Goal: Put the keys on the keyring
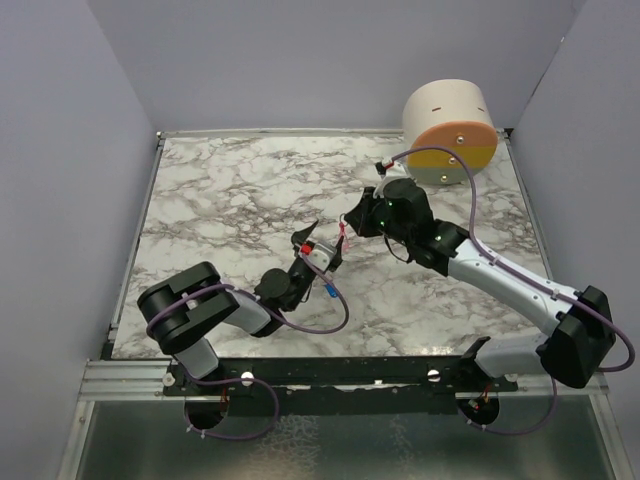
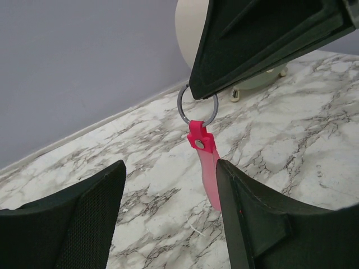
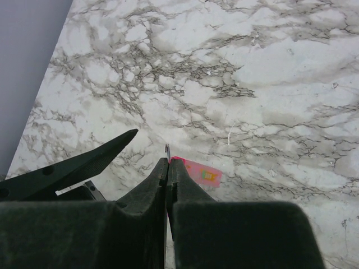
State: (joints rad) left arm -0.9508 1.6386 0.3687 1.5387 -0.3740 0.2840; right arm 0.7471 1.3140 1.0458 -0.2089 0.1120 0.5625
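Robotics lab test cell: left arm (image 1: 195, 305) and right arm (image 1: 500, 280) bolted to a black rail (image 1: 340, 371) at a marble-pattern table (image 1: 230, 180), boxed in by plain grey walls (image 1: 60, 150).

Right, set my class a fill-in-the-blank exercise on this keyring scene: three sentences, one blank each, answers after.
1. The right gripper is shut on the silver ____ of the keyring.
2. The jaws of the left gripper stand ____, holding nothing.
3. The tag on the keyring is ____.

Missing words: ring; open; pink.
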